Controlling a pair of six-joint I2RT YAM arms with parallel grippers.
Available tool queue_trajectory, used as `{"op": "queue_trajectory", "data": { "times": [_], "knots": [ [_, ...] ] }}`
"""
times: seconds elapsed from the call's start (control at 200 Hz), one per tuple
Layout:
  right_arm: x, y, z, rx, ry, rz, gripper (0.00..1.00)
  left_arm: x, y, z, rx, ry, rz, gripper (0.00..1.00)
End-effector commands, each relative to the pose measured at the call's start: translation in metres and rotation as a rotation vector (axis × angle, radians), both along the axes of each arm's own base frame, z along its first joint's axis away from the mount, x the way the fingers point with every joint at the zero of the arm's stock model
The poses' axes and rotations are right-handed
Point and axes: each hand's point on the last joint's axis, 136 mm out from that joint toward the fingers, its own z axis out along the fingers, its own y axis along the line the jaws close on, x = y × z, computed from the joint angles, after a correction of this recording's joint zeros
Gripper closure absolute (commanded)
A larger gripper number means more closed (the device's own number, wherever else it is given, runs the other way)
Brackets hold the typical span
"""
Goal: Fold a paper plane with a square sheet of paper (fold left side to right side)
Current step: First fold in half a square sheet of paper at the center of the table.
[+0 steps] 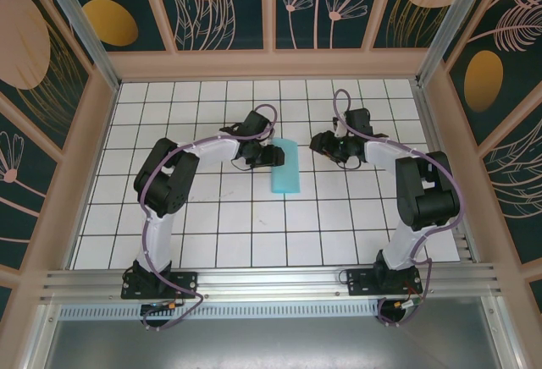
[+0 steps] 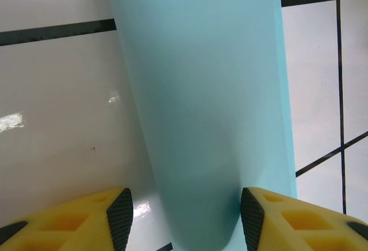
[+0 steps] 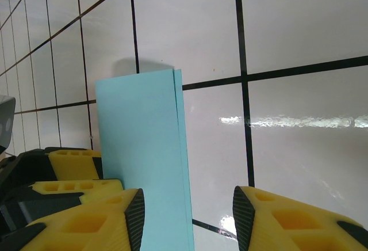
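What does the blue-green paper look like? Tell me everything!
It is a thin, plain, light turquoise sheet of paper, folded in half into a tall narrow rectangle. It lies on the white grid table. From the right wrist view, two layers show, and their long edges do not quite line up. From the left wrist view, the fold looks puffy and rounded, not pressed flat. It sits between the open fingers of the left gripper. I cannot tell whether they touch it.
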Motion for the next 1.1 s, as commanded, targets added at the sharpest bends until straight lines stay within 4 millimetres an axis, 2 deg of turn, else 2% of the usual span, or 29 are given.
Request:
{"op": "queue_trajectory", "data": {
  "times": [0.0, 1.096],
  "knots": [
    [-0.01, 0.003, -0.003, -0.009, 0.011, 0.026, 0.52, -0.01, -0.012, -0.025, 0.017, 0.037, -0.043, 0.43],
    [-0.015, 0.02, -0.007, -0.006, 0.03, 0.062, 0.52, -0.017, -0.021, -0.044, 0.081, 0.061, -0.1, 0.41]
  ]
}}
